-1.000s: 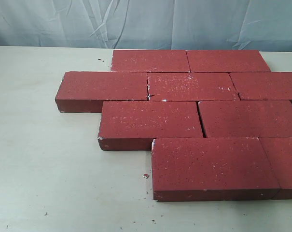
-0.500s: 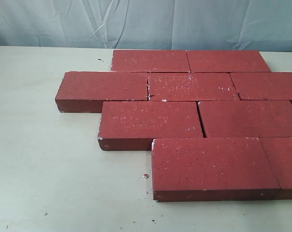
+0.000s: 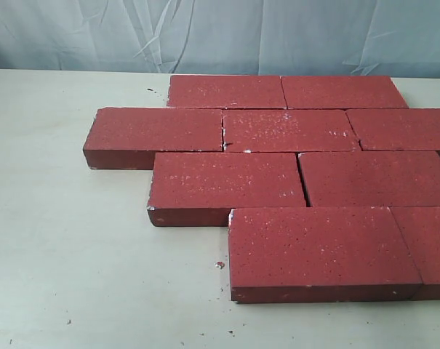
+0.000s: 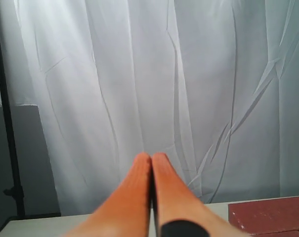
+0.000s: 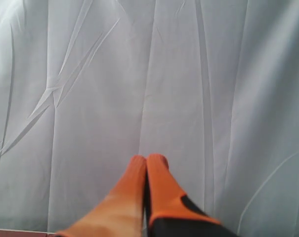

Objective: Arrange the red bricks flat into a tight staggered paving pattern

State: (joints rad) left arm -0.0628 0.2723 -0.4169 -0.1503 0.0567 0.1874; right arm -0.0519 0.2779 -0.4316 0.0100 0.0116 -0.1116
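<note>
Several red bricks lie flat on the pale table in four staggered rows, packed close, the nearest one at the front. Neither arm shows in the exterior view. In the left wrist view my left gripper is shut, its orange fingers pressed together and pointing at the white curtain, with a corner of one red brick beside it. My right gripper is likewise shut on nothing, raised and facing the curtain.
A white wrinkled curtain hangs behind the table. Small chips of debris lie on the tabletop near the front brick. A dark stand rises beside the curtain in the left wrist view.
</note>
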